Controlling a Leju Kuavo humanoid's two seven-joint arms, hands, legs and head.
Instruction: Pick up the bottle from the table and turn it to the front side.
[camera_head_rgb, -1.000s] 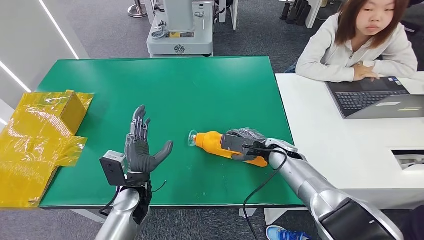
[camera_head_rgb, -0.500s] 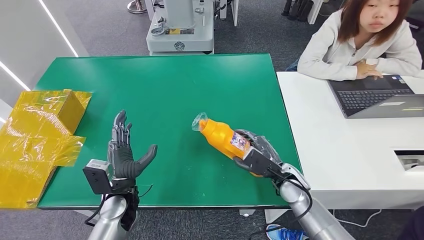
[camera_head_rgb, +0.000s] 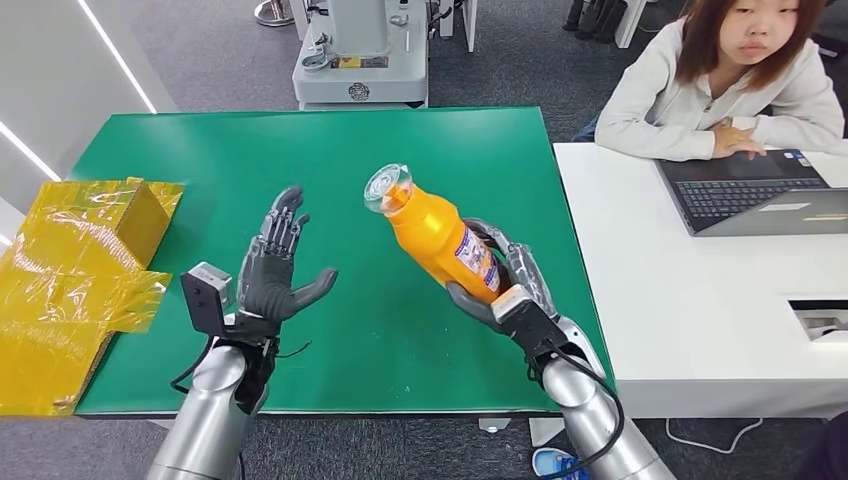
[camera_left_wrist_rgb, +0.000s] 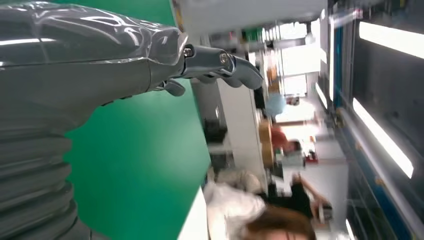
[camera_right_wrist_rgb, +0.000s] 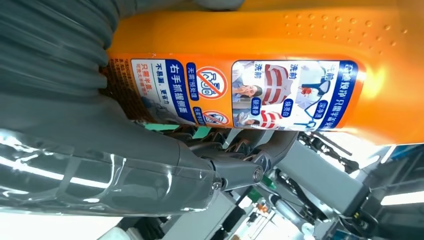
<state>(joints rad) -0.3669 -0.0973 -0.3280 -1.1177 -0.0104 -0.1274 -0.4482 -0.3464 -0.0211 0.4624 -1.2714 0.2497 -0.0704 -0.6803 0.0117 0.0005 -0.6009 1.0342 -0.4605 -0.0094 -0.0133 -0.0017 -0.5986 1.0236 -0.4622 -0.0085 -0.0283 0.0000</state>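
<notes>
An orange bottle (camera_head_rgb: 432, 232) with a clear cap and a blue and white label is lifted off the green table (camera_head_rgb: 330, 170), tilted with its cap up and to the left. My right hand (camera_head_rgb: 510, 290) grips its lower body from below. Close up in the right wrist view, the bottle's label (camera_right_wrist_rgb: 240, 90) faces the camera and my right hand (camera_right_wrist_rgb: 150, 165) wraps under it. My left hand (camera_head_rgb: 275, 272) is raised over the table's left front, palm toward the bottle, fingers spread and holding nothing. The left wrist view shows the left hand (camera_left_wrist_rgb: 150, 60) with straight fingers above the green surface.
A crumpled yellow wrapped box (camera_head_rgb: 85, 270) lies at the table's left edge. A white desk (camera_head_rgb: 700, 290) adjoins on the right, with a laptop (camera_head_rgb: 750, 195) and a person (camera_head_rgb: 730, 80) seated behind it. A grey machine base (camera_head_rgb: 360, 60) stands beyond the table.
My right hand has lifted the bottle off the table and tipped it more upright, cap higher and further left. My left hand has risen and come in toward the bottle.
</notes>
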